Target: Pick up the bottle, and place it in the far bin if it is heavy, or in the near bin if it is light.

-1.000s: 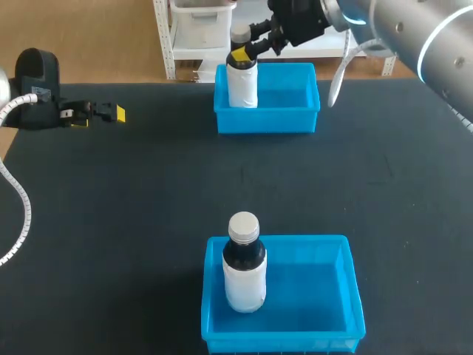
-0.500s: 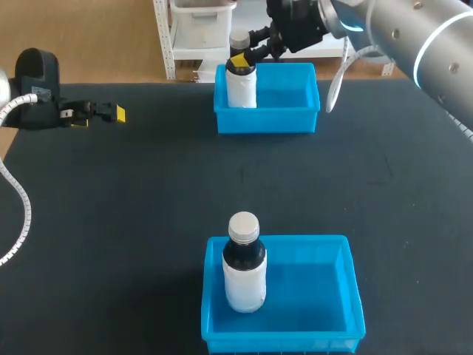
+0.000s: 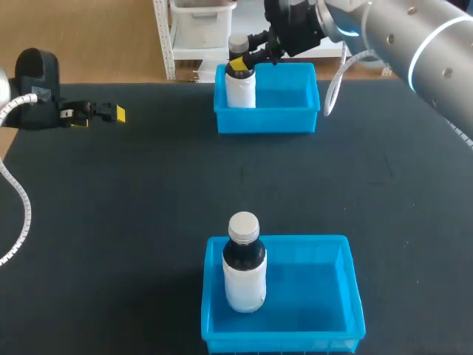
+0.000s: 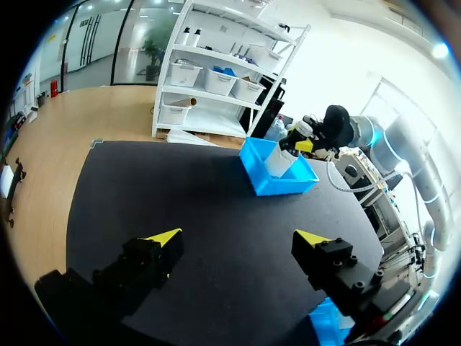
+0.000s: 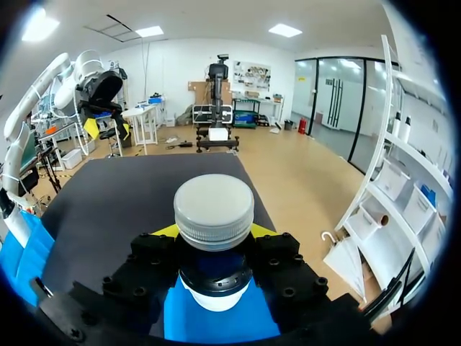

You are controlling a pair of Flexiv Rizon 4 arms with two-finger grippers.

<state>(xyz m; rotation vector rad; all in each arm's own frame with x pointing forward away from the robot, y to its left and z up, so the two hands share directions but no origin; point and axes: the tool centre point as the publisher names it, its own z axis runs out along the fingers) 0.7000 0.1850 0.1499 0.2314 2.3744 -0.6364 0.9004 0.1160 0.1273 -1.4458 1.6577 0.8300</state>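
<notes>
Spanning the scene, a black table [image 3: 111, 222] carries two blue bins. The right arm [image 3: 414, 37] hangs over the far bin [image 3: 266, 122], the right gripper [image 5: 214, 232] clamped on the neck of a white-capped bottle [image 3: 241, 89] standing upright inside that bin. A second bottle [image 3: 244, 277] stands in the near bin [image 3: 284, 342]. The left gripper [image 4: 238, 238] sits well aside, fingers spread apart.

Head overhead; left wrist low; both share far bin [image 3: 266, 122].

You see the bottle [image 3: 240, 89], white body, dark neck, pale cap, upright inside the far bin [image 3: 266, 122], at its left end. A second bottle [image 3: 244, 277] stands upright in the near bin [image 3: 310, 299].
</notes>
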